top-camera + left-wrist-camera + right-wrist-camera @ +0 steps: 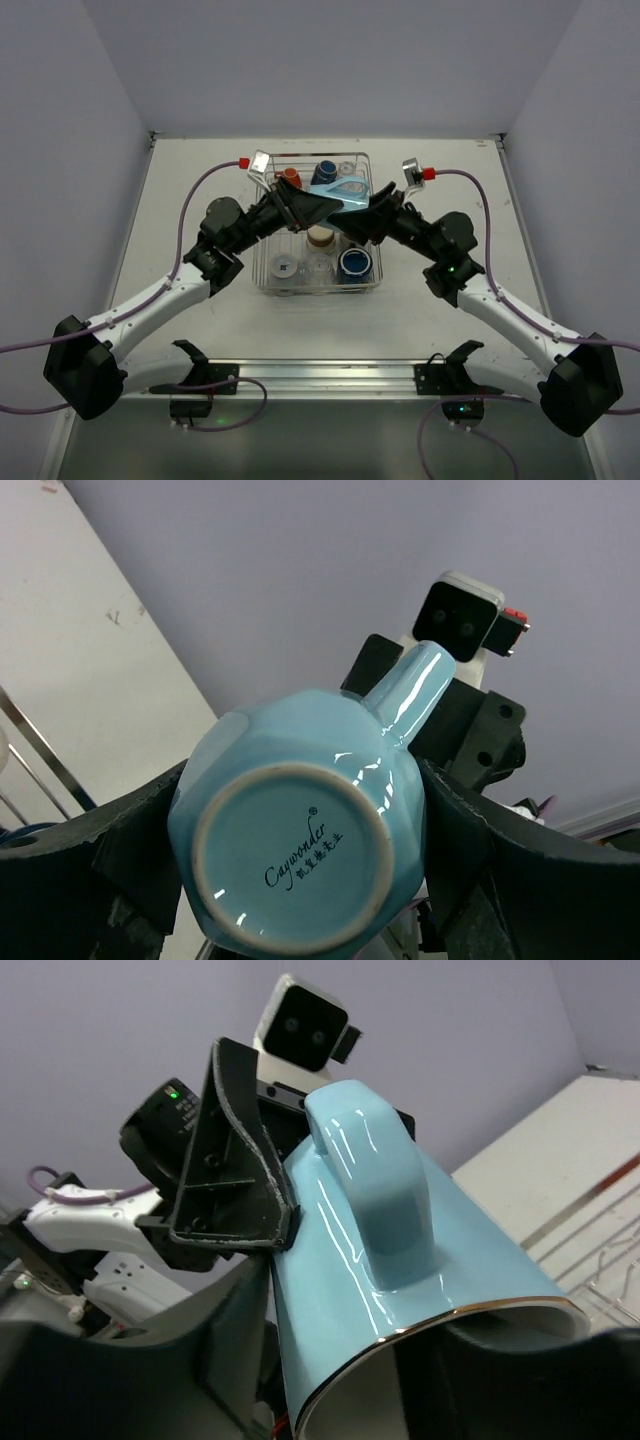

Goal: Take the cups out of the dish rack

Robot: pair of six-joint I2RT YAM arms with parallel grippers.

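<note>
A light blue mug [346,190] hangs in the air over the far half of the dish rack [262,272], held between both grippers. My left gripper [322,203] is shut on its base end; in the left wrist view the mug's underside [295,855] sits between my fingers [130,855], handle pointing away. My right gripper [366,207] grips the rim end; in the right wrist view the mug [400,1250] lies handle up, one finger [225,1350] against its wall. In the rack stand an orange mug [290,177], dark blue mugs [325,172], a cream-and-brown tumbler [320,237] and clear glasses [285,267].
Another dark blue mug [355,263] stands at the rack's near right. The rack's wires show in the right wrist view [600,1260] and the left wrist view [40,750]. White table [200,170] lies on both sides of the rack, with walls around.
</note>
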